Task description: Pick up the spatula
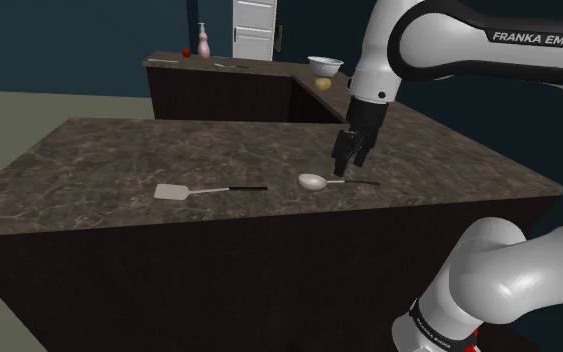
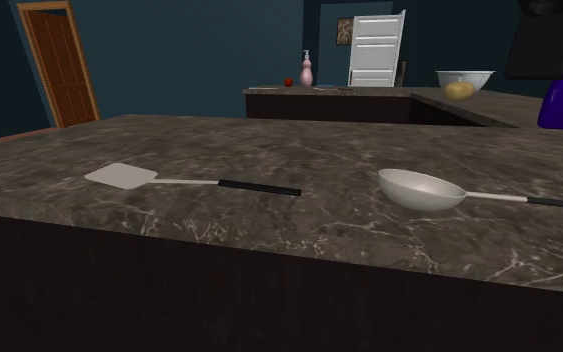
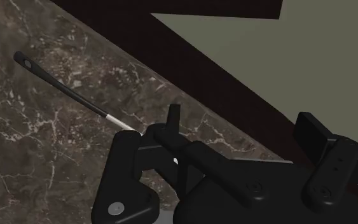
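Tool (image 1: 350, 160) is over the wrong item. It hangs just above the ladle (image 1: 314, 181), on its handle side, fingers apart, nothing between them. In the wrist view, the dark rod running out from under the tool reads as the ladle handle (image 3: 60, 86), not your target.

Spatula (image 1: 214, 189) lies flat on the table (image 1: 119, 150), to the shoulder view's left of the ladle. It's apart from the ladle, roughly in line with it, and about as close to the table's near edge. Pale square blade is on the end away from the ladle, then a thin pale shank, then a black handle whose tip points at the ladle bowl. Second exterior view agrees: spatula (image 2: 194, 182) left of ladle (image 2: 421, 188), clear gap between.

Handling, my read: light, stiff, thin, no crush risk. The problem is height. It sits nearly flush on the table, so your fingers have to come down to the surface on either side of it. Skip the blade, it's too flat and wide. Take the black handle with fingers across it, toward the shank end so the blade's weight doesn't swing it in the grip. The narrow, smooth handle may roll or pivot, so close fully before lifting. Keep off the ladle when you shift over.
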`<move>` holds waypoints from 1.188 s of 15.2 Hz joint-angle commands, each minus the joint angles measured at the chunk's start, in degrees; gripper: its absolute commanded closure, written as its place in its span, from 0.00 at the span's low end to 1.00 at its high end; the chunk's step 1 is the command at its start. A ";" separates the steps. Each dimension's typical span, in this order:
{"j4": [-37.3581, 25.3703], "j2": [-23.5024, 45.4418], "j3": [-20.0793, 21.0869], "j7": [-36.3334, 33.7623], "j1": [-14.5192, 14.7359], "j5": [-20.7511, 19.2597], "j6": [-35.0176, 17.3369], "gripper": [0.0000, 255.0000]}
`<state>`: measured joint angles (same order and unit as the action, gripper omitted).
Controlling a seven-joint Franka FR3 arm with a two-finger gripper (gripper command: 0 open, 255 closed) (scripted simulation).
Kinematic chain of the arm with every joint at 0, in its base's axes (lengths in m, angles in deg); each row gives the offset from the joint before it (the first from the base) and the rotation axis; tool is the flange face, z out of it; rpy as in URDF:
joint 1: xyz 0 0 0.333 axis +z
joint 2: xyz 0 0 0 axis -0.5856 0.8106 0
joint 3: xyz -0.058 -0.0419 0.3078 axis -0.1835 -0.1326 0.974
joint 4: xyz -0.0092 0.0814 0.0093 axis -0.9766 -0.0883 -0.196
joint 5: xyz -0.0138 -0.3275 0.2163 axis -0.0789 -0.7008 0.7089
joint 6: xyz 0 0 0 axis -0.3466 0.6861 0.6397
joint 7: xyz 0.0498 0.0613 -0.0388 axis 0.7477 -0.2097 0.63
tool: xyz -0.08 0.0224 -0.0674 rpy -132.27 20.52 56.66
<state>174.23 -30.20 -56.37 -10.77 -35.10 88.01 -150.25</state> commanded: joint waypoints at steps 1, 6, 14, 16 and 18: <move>0.00 0.00 0.00 0.00 0.00 0.00 0.00 0.00; -6.33 12.22 0.03 8.01 2.46 -1.71 -5.31 0.00; -19.43 30.58 1.75 19.12 5.93 -4.32 -9.93 0.00; -23.15 34.93 2.48 21.56 6.73 -5.11 -10.44 0.00; -27.02 39.19 3.30 23.88 7.54 -6.01 -10.72 0.00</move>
<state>148.59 7.00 -53.37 11.62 -27.90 82.46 -160.41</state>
